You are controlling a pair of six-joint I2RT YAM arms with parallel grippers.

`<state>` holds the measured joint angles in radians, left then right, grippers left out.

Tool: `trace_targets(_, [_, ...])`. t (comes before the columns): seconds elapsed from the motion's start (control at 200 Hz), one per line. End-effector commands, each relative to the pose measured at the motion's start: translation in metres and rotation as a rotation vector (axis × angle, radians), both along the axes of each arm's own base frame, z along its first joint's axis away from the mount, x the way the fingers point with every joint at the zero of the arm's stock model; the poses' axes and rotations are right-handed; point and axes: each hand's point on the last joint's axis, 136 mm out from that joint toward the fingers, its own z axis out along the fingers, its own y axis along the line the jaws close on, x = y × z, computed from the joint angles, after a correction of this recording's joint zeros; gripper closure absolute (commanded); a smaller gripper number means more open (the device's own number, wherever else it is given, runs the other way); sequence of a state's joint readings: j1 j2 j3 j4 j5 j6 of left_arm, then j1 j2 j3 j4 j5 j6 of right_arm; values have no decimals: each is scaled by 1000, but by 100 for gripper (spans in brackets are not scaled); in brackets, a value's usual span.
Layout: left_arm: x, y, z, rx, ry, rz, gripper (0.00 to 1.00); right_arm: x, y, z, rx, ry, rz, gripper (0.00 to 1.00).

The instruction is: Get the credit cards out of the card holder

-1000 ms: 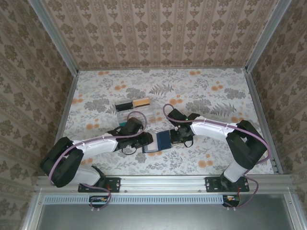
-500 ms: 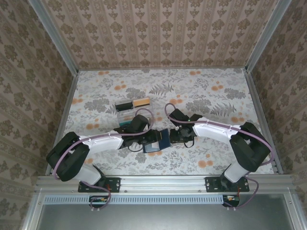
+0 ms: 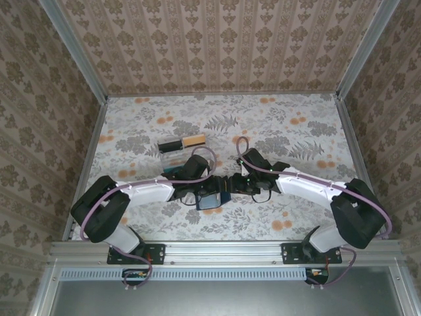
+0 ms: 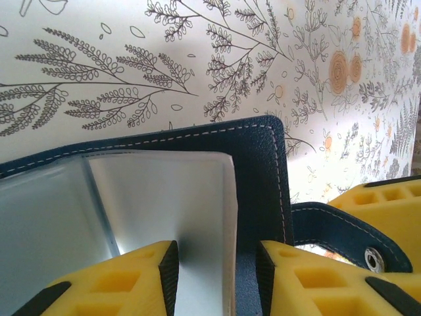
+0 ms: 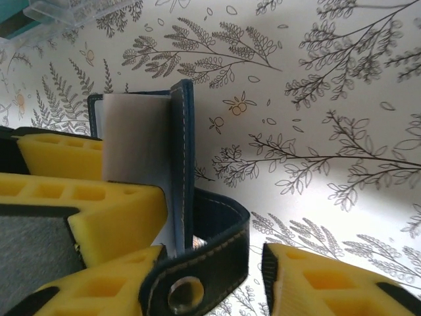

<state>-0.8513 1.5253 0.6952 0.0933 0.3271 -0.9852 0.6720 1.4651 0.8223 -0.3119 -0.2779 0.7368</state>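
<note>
The navy card holder sits between both grippers at the table's near middle. My left gripper is open. In the left wrist view its fingers rest over the card holder, one on the grey-blue pocket, one on the navy cover. My right gripper is open too. The holder's snap strap loops between its jaws, against the left finger. A black card and a tan-orange card lie side by side farther back.
A clear plastic tray stands just behind the left wrist, with a teal block in it; its corner is close above the card holder. Open floral table lies to the right and at the back.
My left gripper has slid right onto the card holder. The right arm has moved higher and its gripper has shifted to the holder's right side. The holder now looks narrower than before.
</note>
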Motion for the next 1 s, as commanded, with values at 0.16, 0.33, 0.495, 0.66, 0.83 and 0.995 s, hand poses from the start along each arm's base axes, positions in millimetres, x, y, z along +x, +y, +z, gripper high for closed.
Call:
trace_targets(0.16, [2, 3, 17, -4, -55, -5, 62, -7, -2, -30, -37, 72, -5, 65])
trace_targets(0.33, [2, 20, 24, 20, -75, 33, 61, -7, -12, -42, -107, 82, -1, 77])
trace_targets(0.495, [-1, 54, 19, 101, -84, 97, 56, -8, -15, -49, -136, 91, 3, 89])
trace_targets(0.66, [-10, 85, -2, 173, -38, 164, 55, -8, -15, -52, -142, 98, 3, 96])
trace_targets(0.83, [-15, 90, -14, 173, -7, 179, 55, -9, -15, -53, -139, 105, 4, 98])
trace_targets(0.995, [-15, 87, -18, 166, 1, 169, 56, -10, -14, -54, -138, 107, 7, 98])
